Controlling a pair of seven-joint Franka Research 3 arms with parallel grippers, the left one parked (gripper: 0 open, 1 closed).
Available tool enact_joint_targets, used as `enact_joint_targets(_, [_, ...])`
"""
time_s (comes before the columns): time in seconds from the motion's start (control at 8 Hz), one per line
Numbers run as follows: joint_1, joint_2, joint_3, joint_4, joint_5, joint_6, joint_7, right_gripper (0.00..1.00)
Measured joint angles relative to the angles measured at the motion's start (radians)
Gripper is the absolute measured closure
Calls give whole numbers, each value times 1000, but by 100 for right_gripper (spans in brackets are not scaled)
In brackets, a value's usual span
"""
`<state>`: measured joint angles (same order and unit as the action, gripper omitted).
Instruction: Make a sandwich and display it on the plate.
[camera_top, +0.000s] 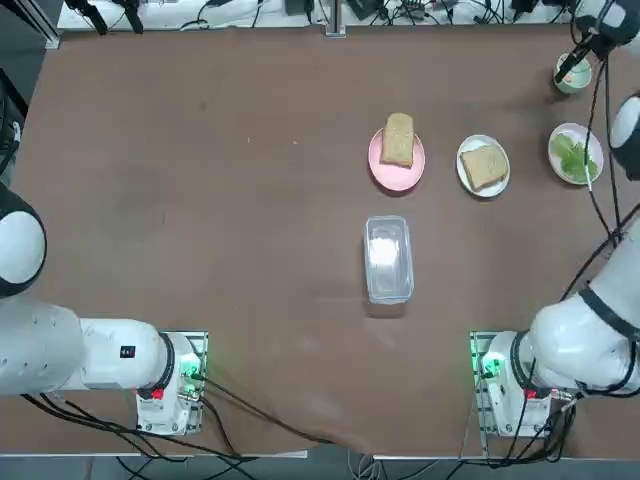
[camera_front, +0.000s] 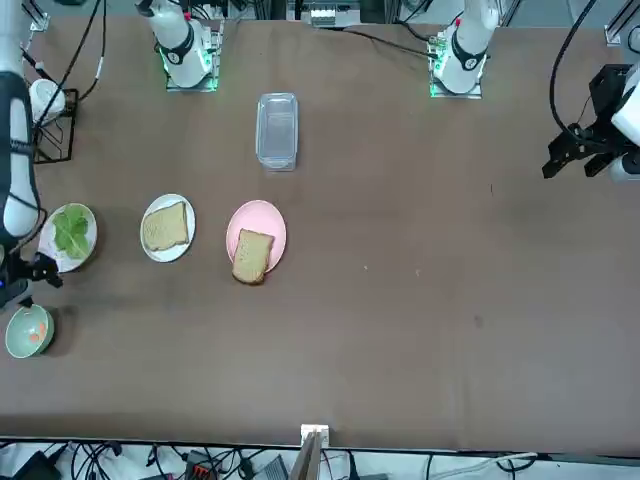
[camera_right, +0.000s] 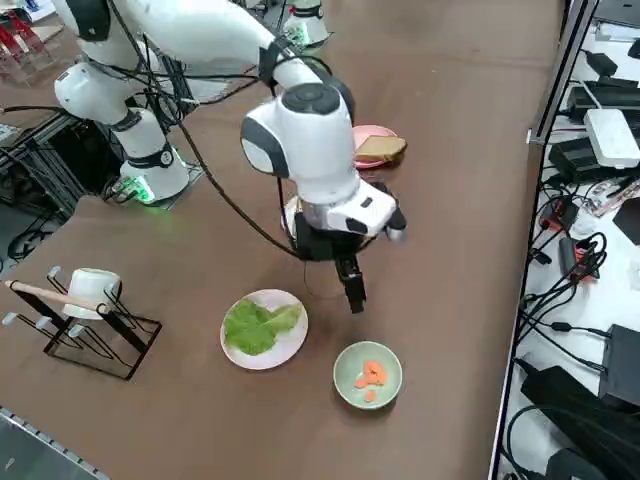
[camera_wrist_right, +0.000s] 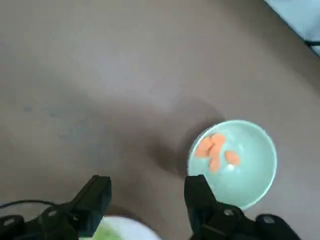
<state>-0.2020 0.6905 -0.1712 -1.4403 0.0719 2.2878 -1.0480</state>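
My jaws (camera_wrist_right: 148, 179) are spread and empty; carrots (camera_wrist_right: 215, 150) sit in a bowl (camera_wrist_right: 250, 187), probably kept loose for filling.

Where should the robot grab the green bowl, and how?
By its rim. The bowl is round and open on top, so the right gripper could come from above with one finger inside and one outside. I'd pick the side of the rim away from the carrots.
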Motion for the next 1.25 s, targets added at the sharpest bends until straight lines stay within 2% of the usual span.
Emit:
enact_joint_targets(0.25, [-5,68,0,24,-5,55,-41,11])
enact_joint_targets(0.75, [-42,143,0,97,-15,91,-101,12])
enact_joint_targets(1.12, [-54,194,0,107,-18,141,-104,15])
enact_joint_targets(1.25, [-57,205,0,107,-19,151,-104,21])
